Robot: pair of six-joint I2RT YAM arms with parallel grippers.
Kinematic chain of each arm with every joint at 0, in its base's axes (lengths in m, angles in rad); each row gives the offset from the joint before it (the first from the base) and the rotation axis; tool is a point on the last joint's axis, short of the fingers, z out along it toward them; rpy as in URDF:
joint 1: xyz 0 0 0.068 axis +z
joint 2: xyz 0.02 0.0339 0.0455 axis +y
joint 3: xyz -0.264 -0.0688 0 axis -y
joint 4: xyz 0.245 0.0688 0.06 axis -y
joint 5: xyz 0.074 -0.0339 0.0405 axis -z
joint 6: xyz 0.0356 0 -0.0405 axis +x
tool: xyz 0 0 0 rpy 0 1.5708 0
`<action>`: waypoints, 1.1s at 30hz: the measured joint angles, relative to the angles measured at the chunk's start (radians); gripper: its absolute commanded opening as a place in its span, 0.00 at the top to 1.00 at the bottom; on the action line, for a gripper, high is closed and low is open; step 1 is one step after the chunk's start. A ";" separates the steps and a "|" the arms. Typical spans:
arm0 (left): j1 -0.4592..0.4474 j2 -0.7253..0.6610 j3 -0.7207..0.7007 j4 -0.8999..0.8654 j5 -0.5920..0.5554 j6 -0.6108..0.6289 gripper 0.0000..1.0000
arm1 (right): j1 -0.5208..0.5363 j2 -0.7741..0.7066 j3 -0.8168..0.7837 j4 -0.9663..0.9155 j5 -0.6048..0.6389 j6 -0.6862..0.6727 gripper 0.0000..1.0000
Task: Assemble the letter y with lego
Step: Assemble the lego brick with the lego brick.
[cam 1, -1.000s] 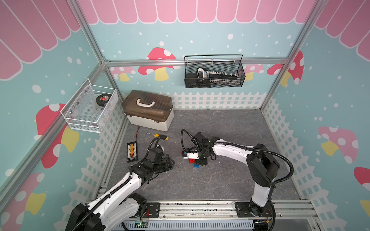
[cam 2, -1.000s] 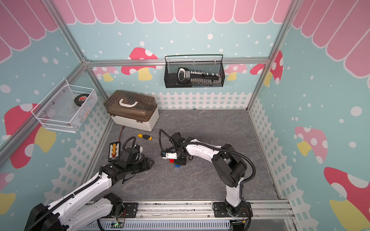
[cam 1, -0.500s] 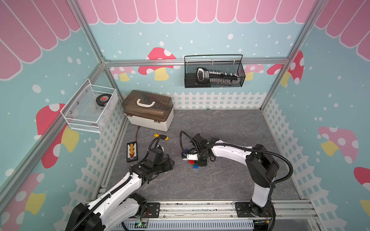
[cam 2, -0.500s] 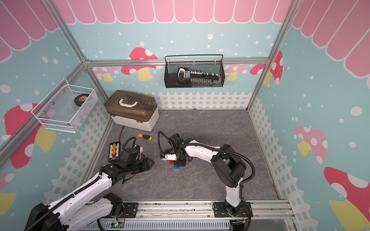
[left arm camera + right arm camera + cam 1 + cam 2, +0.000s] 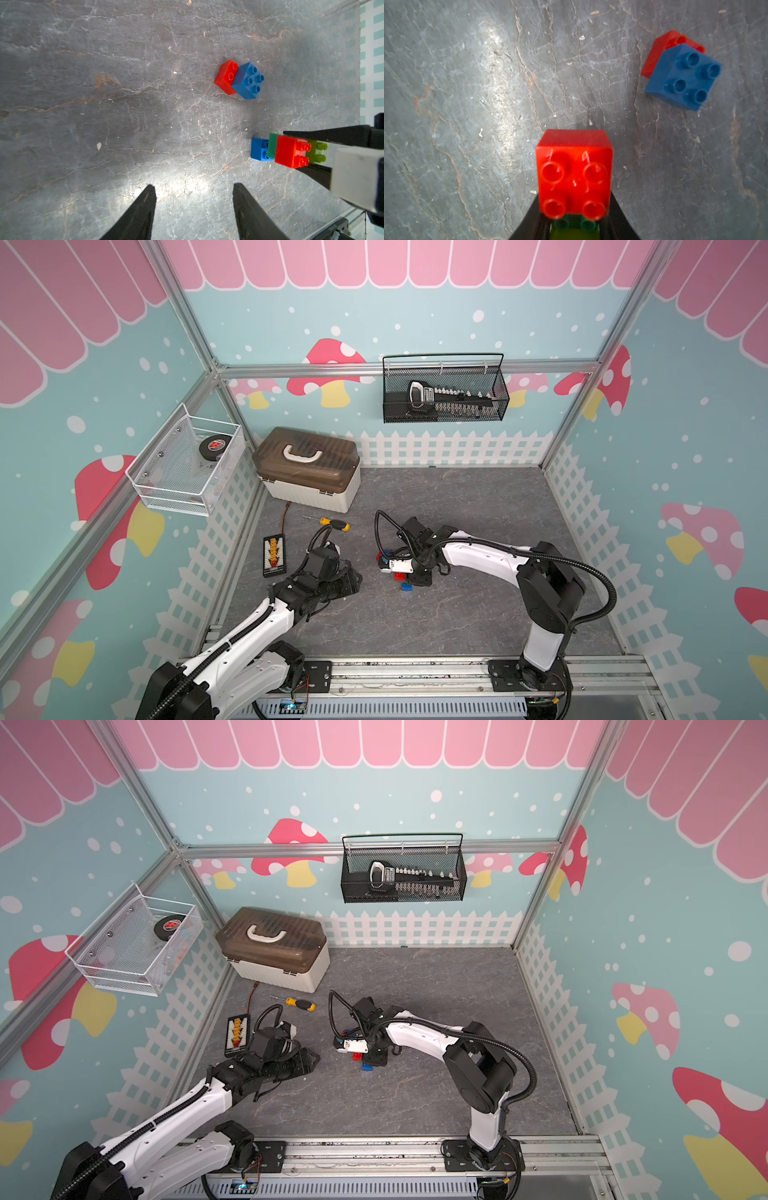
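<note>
Although a second had passed, next to nothing had changed: in both top views the left arm (image 5: 266, 618) and the right arm (image 5: 478, 560) kept almost their earlier poses, the right drifting at most a trace.

Item, the letter y (image 5: 288, 153): unfinished row of blue, dark green, red and lime bricks, held sideways low over the grey mat (image 5: 104, 93). Whether its blue end touched the mat could not be told. Position in both top views: well below mid-frame, near the middle across.

Item, right gripper (image 5: 291, 150): pinching the cluster at its lime and red end, grip unaltered.

Item, loose red brick (image 5: 224, 78) and loose blue brick (image 5: 248, 81): touching, blue tilted over red, near the cluster but apart from it; unmoved.

Item, left gripper (image 5: 194, 187): fingers spread, empty, over bare mat short of the bricks; unmoved.

Assessment: a hold, not progress. The loose pair apparently remained to be joined, and the idle left gripper seemed best placed to fetch it.
</note>
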 measured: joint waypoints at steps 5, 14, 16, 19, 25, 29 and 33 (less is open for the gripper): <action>0.000 0.000 0.000 0.000 0.000 0.002 0.39 | 0.000 -0.001 0.000 -0.002 -0.031 0.013 0.71; 0.000 0.000 -0.002 0.000 0.000 0.002 0.39 | 0.001 0.018 0.000 -0.010 -0.031 0.017 0.71; 0.000 0.000 -0.004 0.002 0.000 0.002 0.39 | 0.001 0.024 0.000 -0.012 -0.027 0.017 0.71; 0.000 0.000 -0.006 0.002 0.000 0.002 0.39 | 0.001 0.027 0.000 -0.013 -0.024 0.017 0.71; 0.000 0.000 -0.006 0.003 0.000 0.002 0.39 | 0.004 0.035 0.002 -0.013 -0.013 0.016 0.71; 0.001 0.001 -0.006 0.003 0.000 0.003 0.39 | 0.019 0.045 0.016 -0.014 0.002 0.016 0.72; 0.001 0.004 -0.006 0.003 0.000 0.003 0.39 | 0.028 0.069 0.046 -0.017 0.005 0.016 0.72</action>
